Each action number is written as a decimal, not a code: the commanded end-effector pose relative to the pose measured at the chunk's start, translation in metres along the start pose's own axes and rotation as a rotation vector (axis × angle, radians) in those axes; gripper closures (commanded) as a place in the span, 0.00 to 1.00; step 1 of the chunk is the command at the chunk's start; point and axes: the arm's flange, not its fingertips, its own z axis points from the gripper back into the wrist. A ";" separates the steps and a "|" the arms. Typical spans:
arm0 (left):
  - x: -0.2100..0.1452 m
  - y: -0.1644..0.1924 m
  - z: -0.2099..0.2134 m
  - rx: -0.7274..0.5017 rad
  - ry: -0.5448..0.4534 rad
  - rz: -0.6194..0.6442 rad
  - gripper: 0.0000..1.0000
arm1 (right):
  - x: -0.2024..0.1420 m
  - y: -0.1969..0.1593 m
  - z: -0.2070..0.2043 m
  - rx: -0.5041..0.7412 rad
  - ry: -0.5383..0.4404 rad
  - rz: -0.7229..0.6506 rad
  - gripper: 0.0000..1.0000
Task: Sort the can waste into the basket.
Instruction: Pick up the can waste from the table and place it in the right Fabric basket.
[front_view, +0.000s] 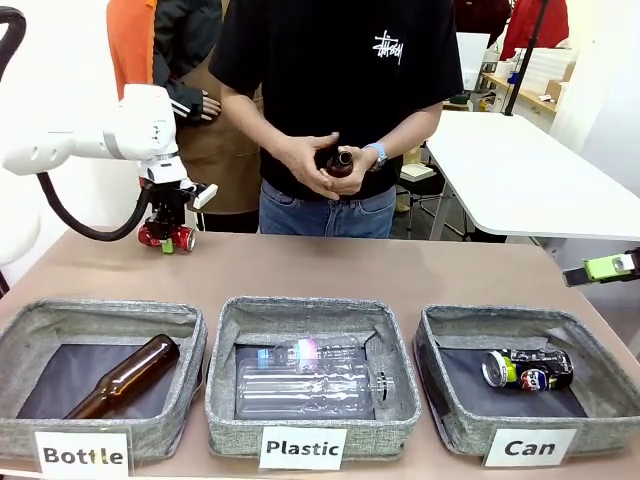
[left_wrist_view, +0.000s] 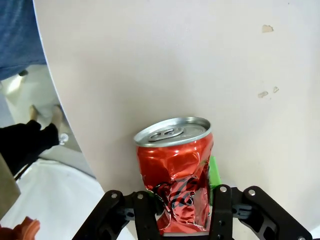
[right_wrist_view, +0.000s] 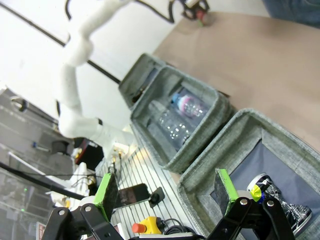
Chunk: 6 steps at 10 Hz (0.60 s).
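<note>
Left wrist view shows the risk: the crushed red can is dented and uneven, so it may twist or slip between my pads on the long carry past two other bins to the Can basket, where the black can lies. My left pincer is clamped on the red can's lower body, near the table's far left edge. My right pincer stands wide apart, holding nothing.

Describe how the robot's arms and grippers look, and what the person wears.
Left arm: white rounded shell, black hose looping beneath. Left gripper and right gripper: black linkage frames, green pads on the jaws. Person: black short-sleeved T-shirt with white chest print, blue wristband.
</note>
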 end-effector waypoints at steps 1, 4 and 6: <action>-0.009 -0.007 0.019 -0.018 -0.038 0.015 1.00 | 0.000 0.001 0.002 0.003 0.004 0.018 0.00; -0.028 -0.086 0.091 -0.147 -0.242 0.166 0.88 | 0.000 0.001 0.002 0.003 0.004 0.018 0.00; -0.042 -0.159 0.133 -0.129 -0.351 0.139 0.88 | 0.000 0.001 0.002 0.003 0.004 0.018 0.00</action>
